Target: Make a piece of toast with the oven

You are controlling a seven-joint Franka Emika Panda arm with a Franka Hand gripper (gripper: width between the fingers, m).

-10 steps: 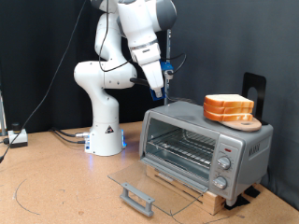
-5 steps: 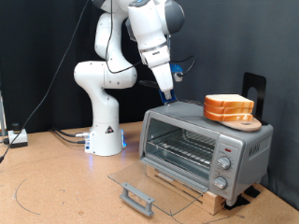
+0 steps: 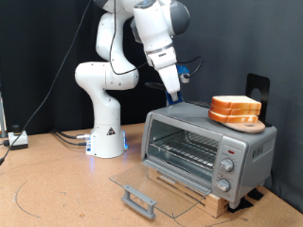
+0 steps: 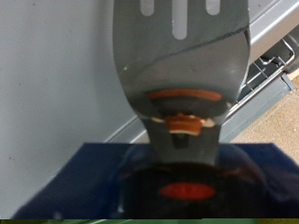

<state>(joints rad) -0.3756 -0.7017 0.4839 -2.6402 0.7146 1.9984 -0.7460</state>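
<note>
The silver-grey oven (image 3: 210, 144) stands at the exterior view's right with its glass door (image 3: 142, 187) folded down flat and its wire rack (image 3: 185, 148) bare. A stack of bread slices (image 3: 234, 107) lies on a round wooden board on the oven's top. No single slice shows apart from the stack. My gripper (image 3: 173, 83) hangs above the oven's top, to the left of the stack, shut on a grey slotted spatula (image 3: 180, 98) that points right. In the wrist view the spatula blade (image 4: 182, 56) fills the middle, with the oven (image 4: 277, 28) behind it.
The white robot base (image 3: 106, 132) stands on the wooden table (image 3: 57, 189) at the left. Cables lie at the far left (image 3: 17, 139). A black stand (image 3: 257, 90) rises behind the oven. The door's grey bar handle (image 3: 139, 200) sticks out toward the front.
My gripper with the spatula has moved to the exterior view's right and slightly down, from beside the oven's left edge to above its top, closer to the bread stack.
</note>
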